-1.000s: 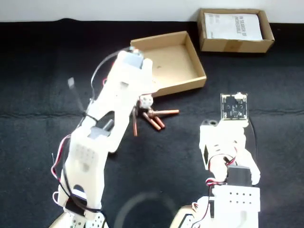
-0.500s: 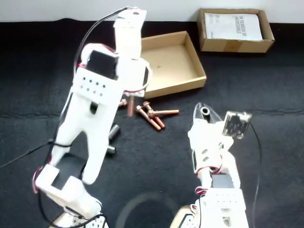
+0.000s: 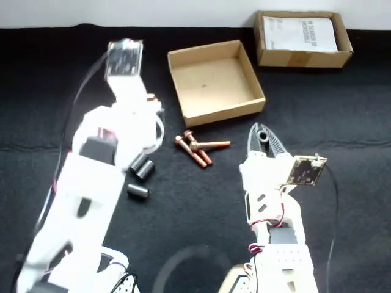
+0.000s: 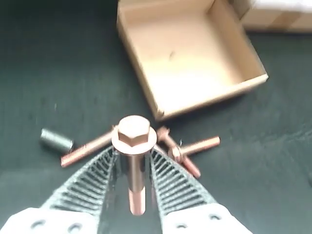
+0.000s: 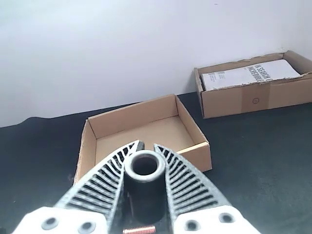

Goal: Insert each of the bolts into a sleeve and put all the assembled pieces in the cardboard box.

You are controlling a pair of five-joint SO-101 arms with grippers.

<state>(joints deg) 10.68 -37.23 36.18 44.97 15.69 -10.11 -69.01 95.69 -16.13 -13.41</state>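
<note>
My left claw is clamped on a copper bolt, gripping its shank just under the head. My right claw pinches a dark sleeve by its sides, leaving the bore clear. Both look stiff, light and slick. Spare bolts lie on the desk beside the cardboard box.

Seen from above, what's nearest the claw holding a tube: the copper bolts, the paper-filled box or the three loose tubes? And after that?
From the right gripper, which holds a sleeve:
1. Loose bolts, just to its left.
2. Box with paper, beyond it at the table's back.
3. Loose sleeves, far across to its left.
</note>
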